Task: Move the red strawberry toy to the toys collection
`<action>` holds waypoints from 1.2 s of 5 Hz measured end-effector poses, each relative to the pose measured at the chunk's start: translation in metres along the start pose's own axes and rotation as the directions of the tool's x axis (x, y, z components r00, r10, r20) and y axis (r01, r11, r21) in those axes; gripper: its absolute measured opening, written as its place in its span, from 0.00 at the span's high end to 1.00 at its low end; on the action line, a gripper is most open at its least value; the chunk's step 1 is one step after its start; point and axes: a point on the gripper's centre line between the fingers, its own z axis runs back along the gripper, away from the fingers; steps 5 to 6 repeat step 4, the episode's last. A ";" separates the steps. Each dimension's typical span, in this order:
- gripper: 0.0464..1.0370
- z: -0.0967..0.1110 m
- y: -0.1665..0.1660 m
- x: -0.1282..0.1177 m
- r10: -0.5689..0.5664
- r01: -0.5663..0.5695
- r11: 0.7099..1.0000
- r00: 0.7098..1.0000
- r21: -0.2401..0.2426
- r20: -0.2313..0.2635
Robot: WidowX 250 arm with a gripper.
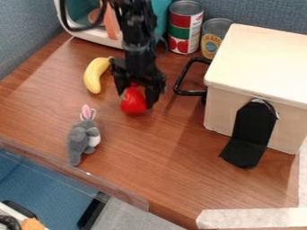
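Red strawberry (pixel 133 106) held between fingers of black pincer (pixel 137 98).

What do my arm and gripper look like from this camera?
The arm is black all over, slim and knobbly with stacked joint sections. The gripper is black too, angular and broader than the section just above it. A smooth black loop, apparently a cable, curves out beside the arm. I can't make out any markings.

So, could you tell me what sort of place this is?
Probably a robotics lab desk: a black robot arm over a red toy strawberry, a plush rabbit, and a blue partition behind.
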 end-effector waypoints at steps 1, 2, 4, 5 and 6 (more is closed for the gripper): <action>0.13 -0.003 -0.002 -0.003 -0.009 0.009 1.000 1.000 0.024 0.024; 0.02 0.000 -0.003 -0.012 0.002 -0.003 1.000 0.999 0.022 0.041; 0.03 0.065 0.013 -0.014 0.098 -0.097 0.995 0.979 -0.012 0.177; 0.03 0.065 0.013 -0.014 0.098 -0.097 0.995 0.979 -0.012 0.177; 0.03 0.065 0.013 -0.014 0.098 -0.097 0.995 0.979 -0.012 0.177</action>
